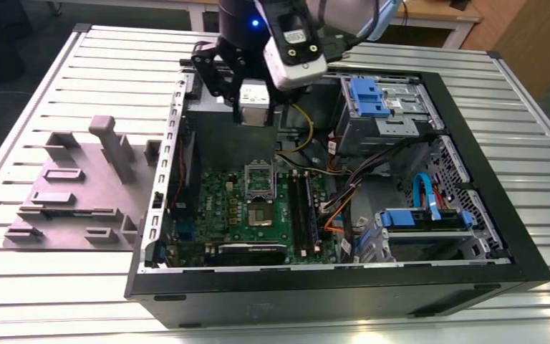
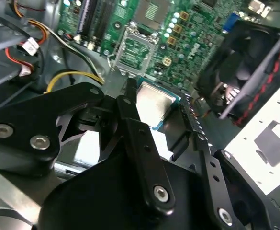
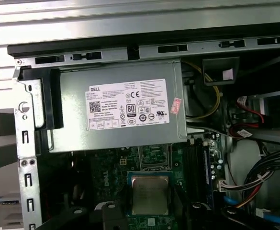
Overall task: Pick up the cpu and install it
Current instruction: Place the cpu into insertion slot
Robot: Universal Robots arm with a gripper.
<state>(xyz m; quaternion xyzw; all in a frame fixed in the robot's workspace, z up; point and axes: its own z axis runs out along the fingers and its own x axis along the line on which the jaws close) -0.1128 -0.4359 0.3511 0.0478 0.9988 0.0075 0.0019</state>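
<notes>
Black open computer case (image 1: pixel 351 290): one.
Green motherboard (image 1: pixel 220 208): one, inside the case.
Grey white-labelled metal box (image 3: pixel 68 129): one, inside the case.
Silvery flat square cpu (image 3: pixel 150 194): one.
Blue plastic drive brackets (image 1: pixel 369 98): two, inside the case.

Your exterior view looks steeply down on the open computer case (image 1: pixel 351 287) on the tabletop (image 1: pixel 46 301); both wrist views ride close above its motherboard (image 2: pixel 192 28) (image 3: pixel 180 167), sharing the cpu (image 2: pixel 154 101) (image 3: pixel 150 194).

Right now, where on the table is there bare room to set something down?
Bare table slats: near the camera from the fixture, and at the exterior view's right of the case. Crowded: inside the case, with cables and drive bays, the gripper above holding the cpu.
</notes>
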